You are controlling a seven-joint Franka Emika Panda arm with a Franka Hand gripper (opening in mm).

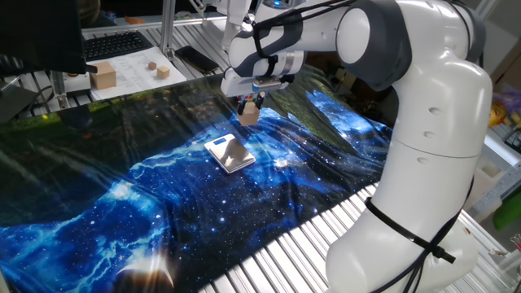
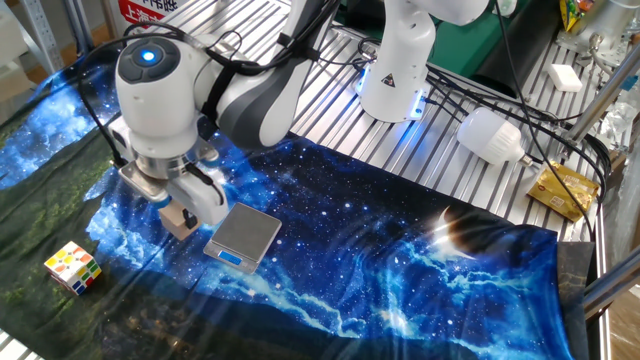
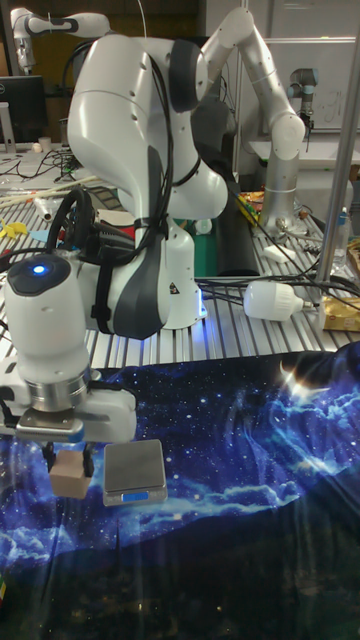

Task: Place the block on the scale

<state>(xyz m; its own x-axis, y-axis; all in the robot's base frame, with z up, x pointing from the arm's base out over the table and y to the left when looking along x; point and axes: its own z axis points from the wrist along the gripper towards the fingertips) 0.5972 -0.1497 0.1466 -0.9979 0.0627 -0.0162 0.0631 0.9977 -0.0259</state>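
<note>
Your table is covered with a blue galaxy-print cloth (image 1: 163, 195) over ribbed metal; on it lies the thin square white scale with a grey glossy top (image 1: 229, 153), flat and bare. The two-finger gripper (image 1: 251, 101) of the white arm is clenched on the small light-brown wooden block (image 1: 249, 115); the block hangs above the cloth, just beside the scale and not over it. In the other fixed view you see a multicoloured puzzle cube (image 2: 72, 267) near the cloth's edge, apart from the scale (image 2: 243, 238).
</note>
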